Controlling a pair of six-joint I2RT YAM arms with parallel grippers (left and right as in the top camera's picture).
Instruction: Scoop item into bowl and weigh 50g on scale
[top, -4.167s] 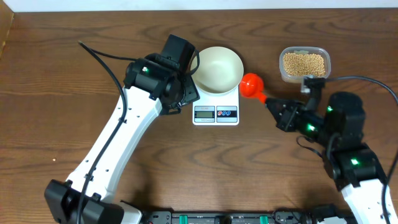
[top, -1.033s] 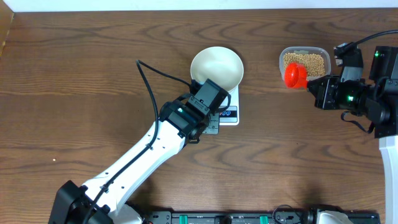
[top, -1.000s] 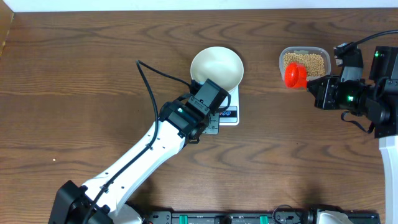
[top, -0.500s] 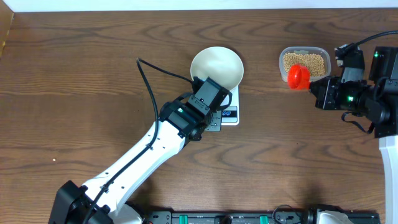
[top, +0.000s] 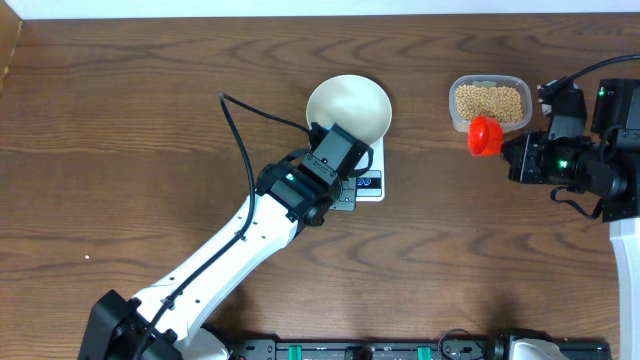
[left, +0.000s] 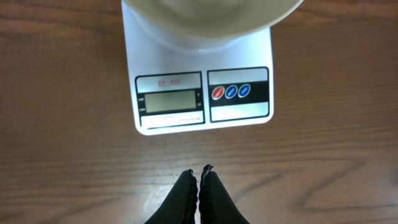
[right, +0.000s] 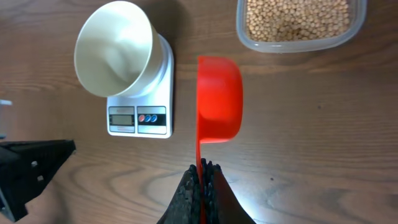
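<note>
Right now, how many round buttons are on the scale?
3, in a row on the scale, right of its display: the red button leftmost, the middle blue button, and the right blue button. None look hidden.

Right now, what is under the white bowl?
The scale is under the bowl; its display and buttons show in front. The part of the scale directly beneath the bowl is covered.

The bowl (top: 348, 108) is sitting on the scale (top: 369, 184), partly under the left arm (top: 298, 192); the right pincer (top: 512, 152) is holding a red scoop (top: 485, 136) at the bean tub's (top: 489, 78) near edge.
</note>
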